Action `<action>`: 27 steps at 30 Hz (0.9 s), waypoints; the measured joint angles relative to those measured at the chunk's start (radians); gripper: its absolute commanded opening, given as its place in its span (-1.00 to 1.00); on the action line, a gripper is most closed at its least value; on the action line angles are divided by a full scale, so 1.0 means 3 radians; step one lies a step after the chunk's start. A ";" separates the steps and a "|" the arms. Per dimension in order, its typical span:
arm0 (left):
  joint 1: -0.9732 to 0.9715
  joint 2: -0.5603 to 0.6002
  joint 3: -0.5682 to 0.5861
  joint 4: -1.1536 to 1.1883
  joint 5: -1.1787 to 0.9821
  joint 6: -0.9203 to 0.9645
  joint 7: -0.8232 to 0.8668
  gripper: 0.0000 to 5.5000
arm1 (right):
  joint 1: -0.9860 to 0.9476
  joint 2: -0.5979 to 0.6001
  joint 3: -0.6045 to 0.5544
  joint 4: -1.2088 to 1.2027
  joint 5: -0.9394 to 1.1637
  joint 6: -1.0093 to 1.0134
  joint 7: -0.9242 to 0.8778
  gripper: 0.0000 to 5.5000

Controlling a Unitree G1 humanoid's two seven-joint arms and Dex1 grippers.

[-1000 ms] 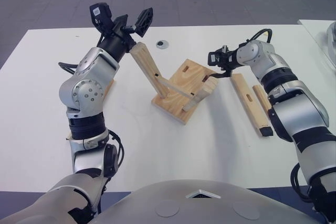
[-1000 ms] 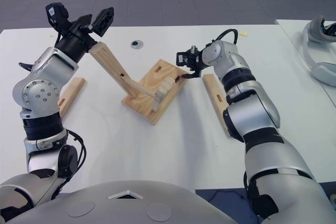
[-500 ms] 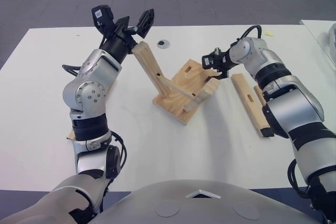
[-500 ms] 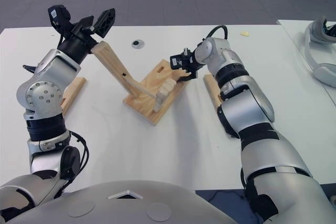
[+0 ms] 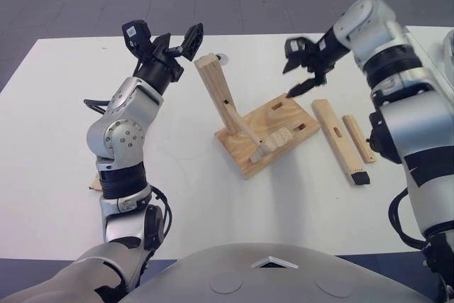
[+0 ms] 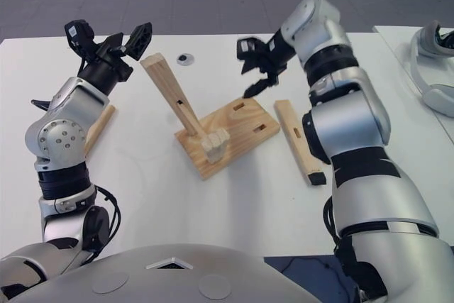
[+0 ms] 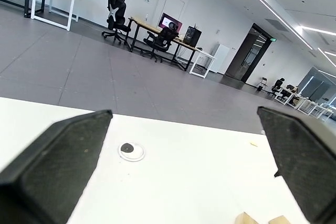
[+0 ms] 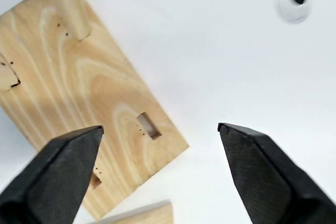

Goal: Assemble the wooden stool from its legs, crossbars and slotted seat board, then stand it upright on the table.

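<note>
The seat board (image 8: 68,93), its standing leg (image 5: 216,90) and the loose legs (image 5: 335,136) at its 3 o'clock are pale, bare, matt wood with clear grain, the worktop (image 5: 57,104) is smooth matt white, and the right gripper (image 8: 160,127) has pads (image 8: 58,177) of matt black with a fine grainy surface.

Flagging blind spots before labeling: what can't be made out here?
Wooden part by the left arm: mostly hidden by that arm, both eye views.
Leg and seat board: cut off by right wrist view's edges.
Two wood ends: cut off at left wrist view's edge.
Dark tip on loose leg: too small to identify.
</note>
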 measured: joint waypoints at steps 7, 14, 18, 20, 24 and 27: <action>0.0474 0.1282 -0.0802 -0.0070 0.1213 -0.0120 -0.0532 0.86 | 0.0517 -0.0076 -0.0009 0.0080 -0.0153 -0.0419 -0.1268 0.50; 0.0933 0.2163 -0.1607 -0.0504 0.1699 -0.0165 -0.1626 0.86 | 0.0935 -0.0069 -0.0020 0.0133 -0.0183 -0.0430 -0.1843 0.50; 0.0956 0.2097 -0.1673 -0.0598 0.1537 -0.0216 -0.2001 0.86 | 0.1063 -0.0085 0.0054 0.0193 -0.0299 -0.0424 -0.1978 0.50; 0.0956 0.2025 -0.1721 -0.0597 0.1534 -0.0216 -0.2049 0.86 | 0.1092 -0.0099 0.0101 0.0201 -0.0347 -0.0445 -0.1901 0.50; 0.0924 0.1727 -0.1916 -0.0404 0.1600 -0.0233 -0.2065 0.86 | 0.1194 -0.0180 0.0157 0.0110 -0.0367 -0.0588 -0.1619 0.50; 0.0908 0.1694 -0.2326 -0.0004 0.1984 -0.0499 -0.2126 0.86 | 0.1221 -0.0210 0.0160 0.0059 -0.0348 -0.0622 -0.1479 0.50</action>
